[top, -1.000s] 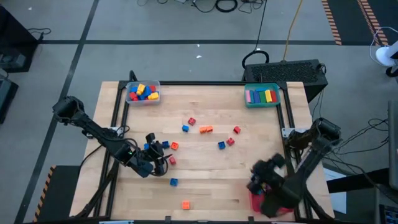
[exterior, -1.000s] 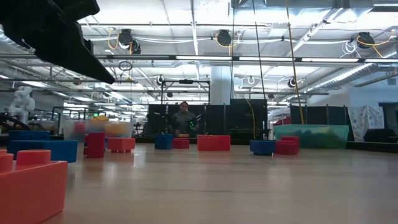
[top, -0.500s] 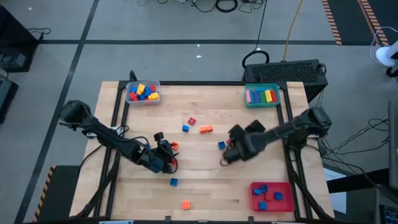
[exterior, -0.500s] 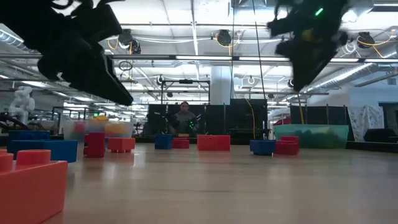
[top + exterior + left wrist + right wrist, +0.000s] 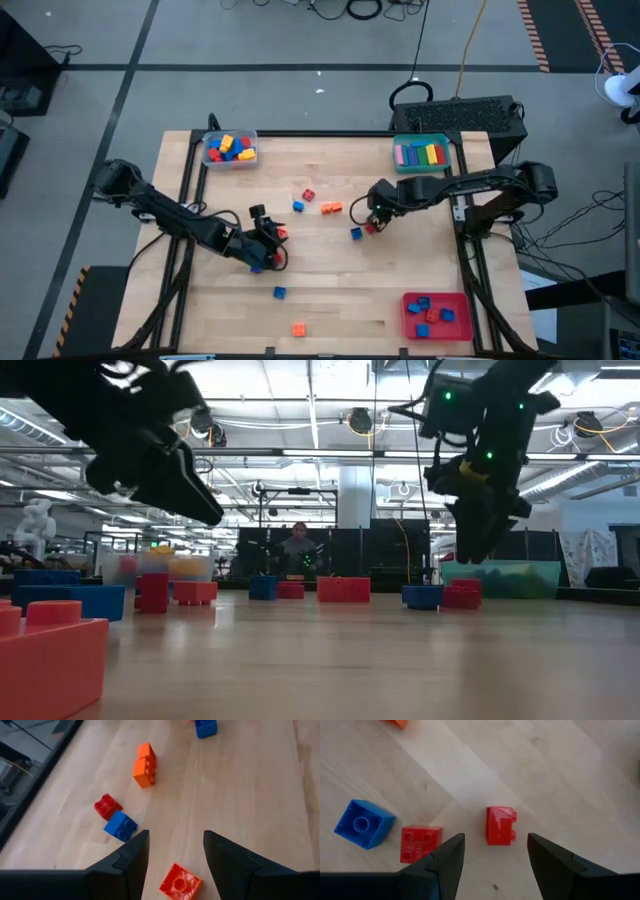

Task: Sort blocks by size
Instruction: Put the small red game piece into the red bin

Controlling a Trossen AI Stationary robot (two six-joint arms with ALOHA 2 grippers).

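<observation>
Small blocks lie scattered flat on the wooden table (image 5: 330,300). My left gripper (image 5: 172,852) (image 5: 270,246) hangs open left of centre, above a small orange block (image 5: 180,882) that shows between its fingers. Beyond it lie a red block (image 5: 106,806), a blue block (image 5: 120,826) and an orange brick (image 5: 145,765). My right gripper (image 5: 495,852) (image 5: 374,214) stands open right of centre, pointing steeply down over a red block (image 5: 500,825). Another red block (image 5: 421,843) and a blue cube (image 5: 364,823) lie beside it.
A clear tray (image 5: 230,148) with mixed blocks stands at the far left and a teal tray (image 5: 421,153) with long bars at the far right. A red tray (image 5: 436,314) with small blocks is at the near right. A blue block (image 5: 279,292) and an orange one (image 5: 298,328) lie near the front.
My right gripper has swung from above the red tray at the near right toward the far edge and the left, coming down over the red block near the middle. My left gripper has drifted a little toward the right and rolled.
</observation>
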